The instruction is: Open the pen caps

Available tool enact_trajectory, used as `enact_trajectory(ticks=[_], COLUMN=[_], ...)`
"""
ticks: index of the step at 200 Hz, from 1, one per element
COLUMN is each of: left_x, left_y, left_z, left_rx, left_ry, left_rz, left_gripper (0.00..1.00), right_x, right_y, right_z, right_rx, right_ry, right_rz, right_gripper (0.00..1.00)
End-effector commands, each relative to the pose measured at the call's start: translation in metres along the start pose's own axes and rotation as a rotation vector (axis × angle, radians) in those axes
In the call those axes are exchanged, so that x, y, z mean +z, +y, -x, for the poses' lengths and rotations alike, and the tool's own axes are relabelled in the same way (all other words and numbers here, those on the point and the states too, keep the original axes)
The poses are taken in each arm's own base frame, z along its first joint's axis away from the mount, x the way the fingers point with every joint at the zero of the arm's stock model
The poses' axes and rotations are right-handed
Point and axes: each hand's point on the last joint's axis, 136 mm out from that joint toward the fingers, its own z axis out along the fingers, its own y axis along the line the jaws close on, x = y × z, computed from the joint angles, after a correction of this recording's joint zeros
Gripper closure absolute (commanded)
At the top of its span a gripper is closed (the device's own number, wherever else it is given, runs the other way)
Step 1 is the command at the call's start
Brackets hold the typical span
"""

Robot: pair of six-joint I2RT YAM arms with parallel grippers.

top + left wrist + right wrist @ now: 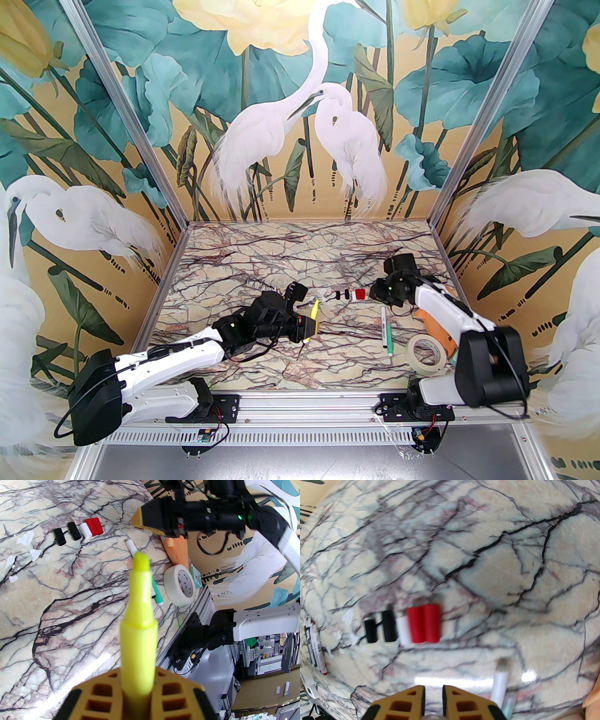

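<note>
Left wrist view: left gripper [138,684] clamped on yellow marker [138,611], bare tip pointing away from it. Pen caps [348,294] lie on table [262,253] in a left-right row (2 black, 1 white, 2 red), long axes near-far; right gripper [433,694] holding a small cap, near them.

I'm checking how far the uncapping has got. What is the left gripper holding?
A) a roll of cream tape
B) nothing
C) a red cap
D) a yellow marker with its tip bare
D: in the left wrist view, the left gripper is shut on the yellow marker, whose yellow tip sticks out with no cap on it.
</note>
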Motion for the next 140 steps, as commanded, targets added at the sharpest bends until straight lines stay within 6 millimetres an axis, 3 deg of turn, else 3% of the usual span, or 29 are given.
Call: enact_trajectory(ticks=[1,140], left_x=[-0.005,0.001], left_y=[0.005,0.012], left_z=[0.004,-0.002], left_rx=[0.021,0.006], left_ry=[-0.016,0.005], left_rz=[0.027,0.043], left_gripper=[0.93,0.93], right_x=[0.006,0.047], right_y=[-0.005,-0.019], right_z=[0.014,0.026], right_rx=[-0.051,-0.085], right_ry=[-0.003,0.1], right_rz=[-0.026,-0.08], right_gripper=[0.82,0.79])
